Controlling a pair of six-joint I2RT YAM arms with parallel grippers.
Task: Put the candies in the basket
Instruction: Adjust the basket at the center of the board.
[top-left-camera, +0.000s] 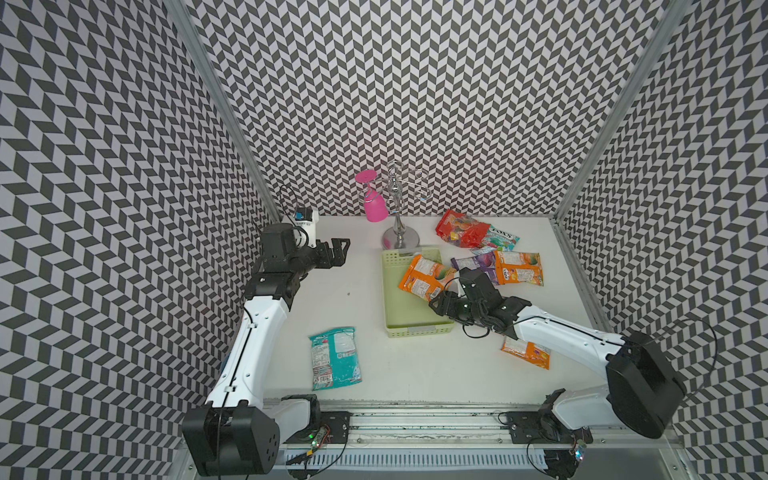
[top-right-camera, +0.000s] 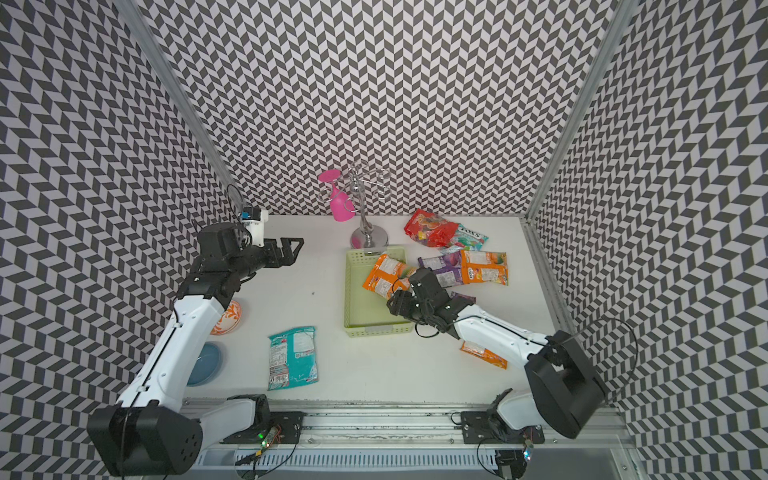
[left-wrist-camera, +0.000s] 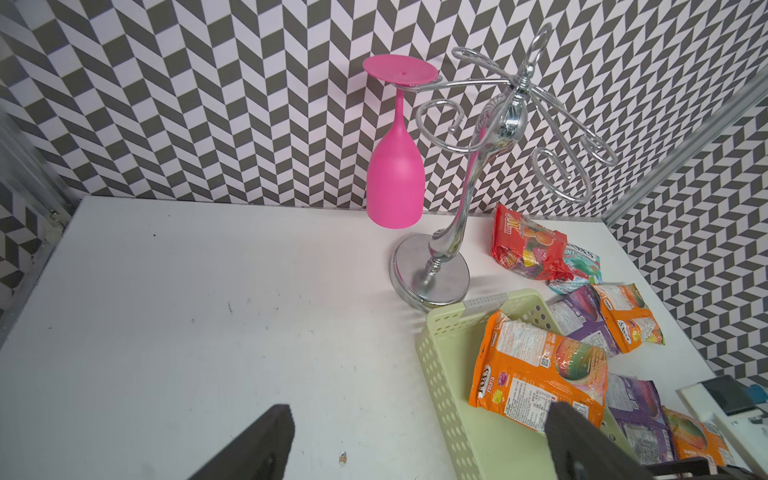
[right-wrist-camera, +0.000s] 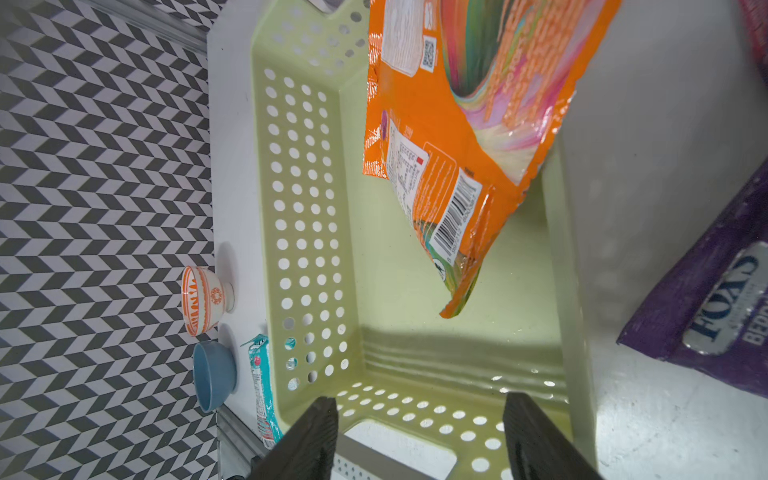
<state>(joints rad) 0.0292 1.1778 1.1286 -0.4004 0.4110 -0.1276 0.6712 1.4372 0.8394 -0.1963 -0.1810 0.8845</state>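
Looking outward from my near edge, I find the near teal bag flat on the table at seven o'clock from the basket. The near orange bag lies at four o'clock, partly under the right arm. The right gripper hangs over the basket's near end wall. Its jaws are apart with nothing between them, and I see them touching nothing. Beyond it the tilted orange bag lies across the basket's right rim, one corner down inside. At two o'clock, outside the basket, a purple bag and the far orange bag overlap. Farther, at one o'clock, a red bag rests on the far teal bag. The left gripper hovers over bare table at ten o'clock, jaws wide and empty.
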